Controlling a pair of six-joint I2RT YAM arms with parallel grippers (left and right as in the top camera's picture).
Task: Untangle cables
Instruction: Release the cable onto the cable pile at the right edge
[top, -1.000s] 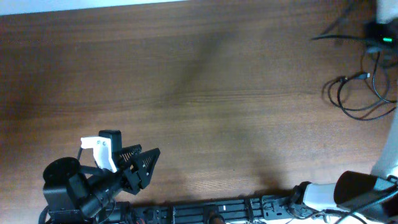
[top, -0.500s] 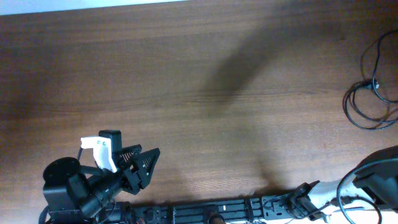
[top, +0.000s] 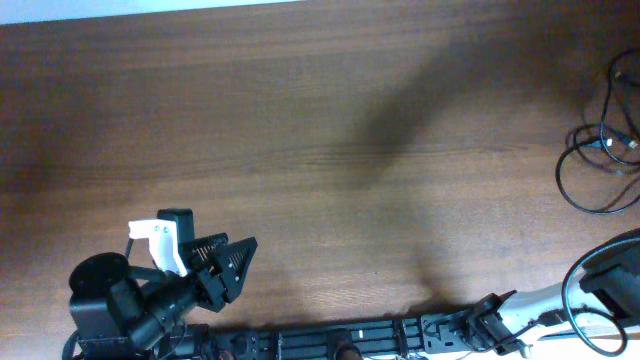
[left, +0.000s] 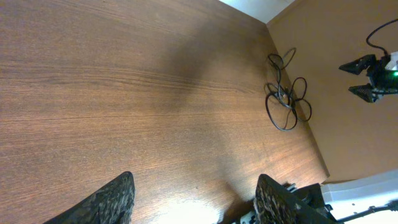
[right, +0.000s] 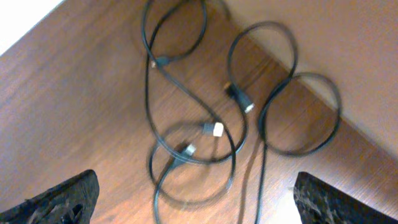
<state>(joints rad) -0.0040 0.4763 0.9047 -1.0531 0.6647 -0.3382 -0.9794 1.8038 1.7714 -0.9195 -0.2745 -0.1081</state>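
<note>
**Tangled cords lie at the counter's right edge, both hands spread and empty**

The thin black cables (top: 597, 170) lie in loose overlapping loops on the brown wooden counter (top: 320, 120), at its far right side. The overhead view cuts them off at the frame's edge, so their full extent is not shown there.

The left wrist view shows the cables (left: 283, 93) small and far off, beside a tan surface (left: 348, 137) that borders the counter.

The right wrist view looks down on the cables (right: 205, 130) from close by, but the picture is blurred. Several small plug ends (right: 216, 129) show pale tips among the loops. How many separate cords there are, and which passes over which, cannot be made out. One loop reaches the line where wood meets the tan surface; whether it crosses that line is unclear.

The left hand (top: 240, 268) sits near the counter's front left, well apart from the cables, its fingers moderately spread and holding nothing.

The right hand (right: 196, 186) hangs above the cables with fingers wide, only their tips showing at the frame's lower corners. Overhead, only part of the right arm (top: 612, 280) shows, and its hand is out of frame.
</note>
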